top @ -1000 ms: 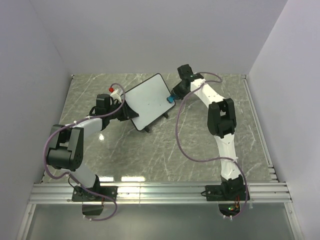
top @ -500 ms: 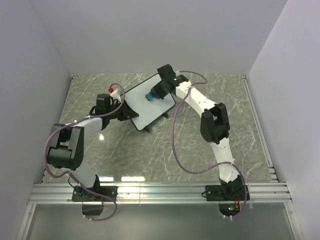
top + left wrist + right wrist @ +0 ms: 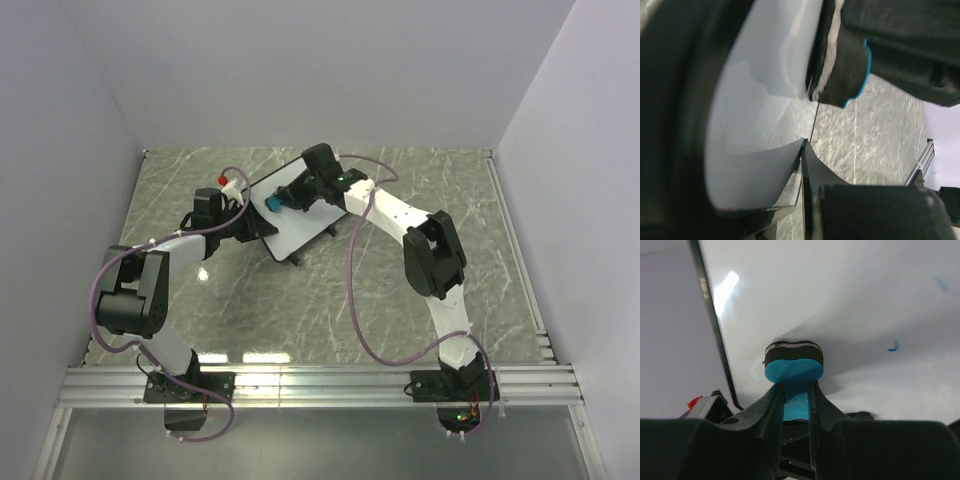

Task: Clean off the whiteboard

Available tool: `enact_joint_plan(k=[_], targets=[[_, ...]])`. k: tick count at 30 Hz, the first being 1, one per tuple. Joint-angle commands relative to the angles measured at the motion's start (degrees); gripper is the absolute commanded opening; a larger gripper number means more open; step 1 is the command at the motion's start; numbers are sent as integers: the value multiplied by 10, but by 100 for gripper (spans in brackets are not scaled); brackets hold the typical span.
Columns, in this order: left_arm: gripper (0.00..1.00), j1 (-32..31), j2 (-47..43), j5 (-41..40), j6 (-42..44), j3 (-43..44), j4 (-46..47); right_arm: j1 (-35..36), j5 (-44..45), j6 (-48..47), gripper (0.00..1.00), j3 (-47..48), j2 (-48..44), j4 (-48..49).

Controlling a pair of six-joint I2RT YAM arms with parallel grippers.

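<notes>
Top view: bright, even overhead light; two pale glare patches lie on the polished tabletop near its front edge, and shadows under objects are soft and short. Focus is sharp throughout, with slight bending toward the corners. Left wrist view: the close foreground is dark and unfocused, the marble beyond it sharper. Right wrist view: a white glare spot marks the whiteboard; the eraser casts a soft grey shadow; the right pincer is dark and blurred.

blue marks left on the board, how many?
2 on the whiteboard, right wrist view: a small curl right of the eraser, a fainter streak upper right. More may hide under the eraser.
</notes>
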Motion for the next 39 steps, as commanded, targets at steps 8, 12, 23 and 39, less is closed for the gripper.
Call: enact_joint_plan(k=[8,12,23,39], targets=[[0,-39,38,-32,79,-25,-141,-110,34,-43,0,-183,-45,-10],[0,-40,36,-31,80,-25,-142,-139,42,-74,0,-151,-26,-34],[0,-40,35,-32,80,-25,-143,-135,26,-61,0,-111,-9,-35],[0,-43,36,-39,81,-21,-139,-71,-6,-6,0,62,48,-66]])
